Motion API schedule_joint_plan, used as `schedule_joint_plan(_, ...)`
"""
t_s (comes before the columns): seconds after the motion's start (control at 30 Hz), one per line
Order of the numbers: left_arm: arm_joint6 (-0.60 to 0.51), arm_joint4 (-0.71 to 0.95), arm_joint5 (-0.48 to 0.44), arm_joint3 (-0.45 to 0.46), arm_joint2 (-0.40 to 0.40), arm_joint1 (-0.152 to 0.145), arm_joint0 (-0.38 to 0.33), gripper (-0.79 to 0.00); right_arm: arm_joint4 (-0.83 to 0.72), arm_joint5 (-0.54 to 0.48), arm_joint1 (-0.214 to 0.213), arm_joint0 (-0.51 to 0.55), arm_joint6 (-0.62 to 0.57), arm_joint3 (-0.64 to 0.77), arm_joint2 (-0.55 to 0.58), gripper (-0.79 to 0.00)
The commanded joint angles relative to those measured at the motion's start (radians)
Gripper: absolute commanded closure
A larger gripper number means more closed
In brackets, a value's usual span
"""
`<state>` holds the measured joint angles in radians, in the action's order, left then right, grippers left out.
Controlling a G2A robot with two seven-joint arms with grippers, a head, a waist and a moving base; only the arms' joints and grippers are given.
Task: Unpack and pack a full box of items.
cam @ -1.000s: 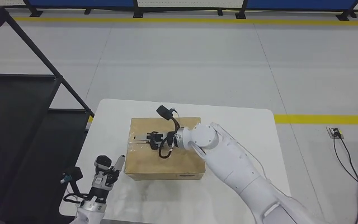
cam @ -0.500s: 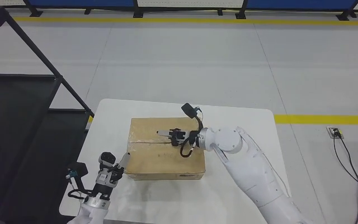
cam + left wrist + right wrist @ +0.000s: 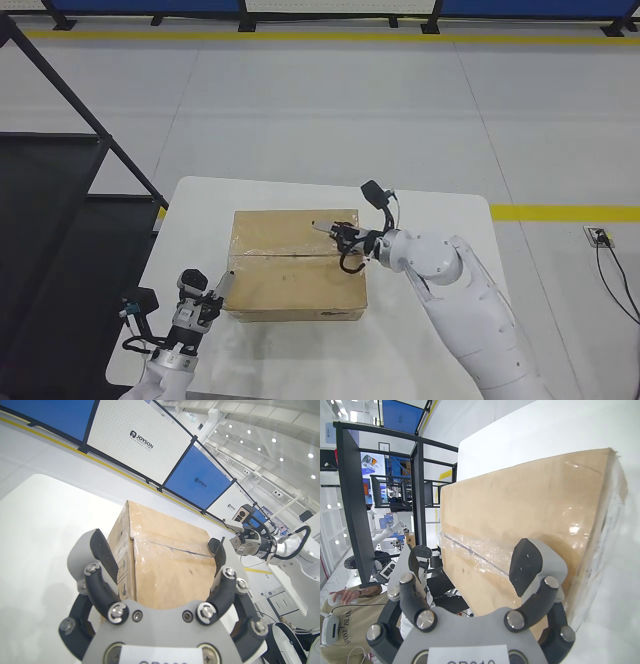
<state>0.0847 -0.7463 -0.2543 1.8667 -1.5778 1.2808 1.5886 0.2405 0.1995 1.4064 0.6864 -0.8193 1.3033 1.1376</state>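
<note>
From above: taped-shut box mid-surface. Left claw just beside the box's near left corner, spread wide, holding nothing. Right claw over the box's far right top.

Left wrist: pads wide apart either side of the box's near corner edge.

Right wrist: right claw wide and empty over the box's taped seam, one pad near the box's right edge.
</note>
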Motion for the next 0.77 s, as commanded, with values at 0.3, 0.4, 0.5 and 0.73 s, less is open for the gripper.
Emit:
schedule_joint_plan(0.3,-0.005,-0.013,0.002,0.011,-0.001,-0.001,-0.001,-0.785,-0.017,-0.033,-0.038,0.118,0.018,0.143,0.146,-0.785)
schedule_joint_plan(0.4,0.000,-0.010,0.008,0.017,-0.007,-0.001,-0.002,-0.785,-0.047,-0.091,-0.055,0.195,0.033,0.223,0.230,-0.785)
schedule_joint_plan(0.5,0.018,0.002,0.015,0.027,-0.019,0.000,0.000,-0.785,-0.084,-0.164,-0.070,0.280,0.053,0.293,0.320,-0.785)
schedule_joint_plan(0.73,0.058,0.045,0.030,0.049,-0.068,0.000,0.006,-0.785,-0.165,-0.308,-0.086,0.394,0.108,0.350,0.453,-0.785)
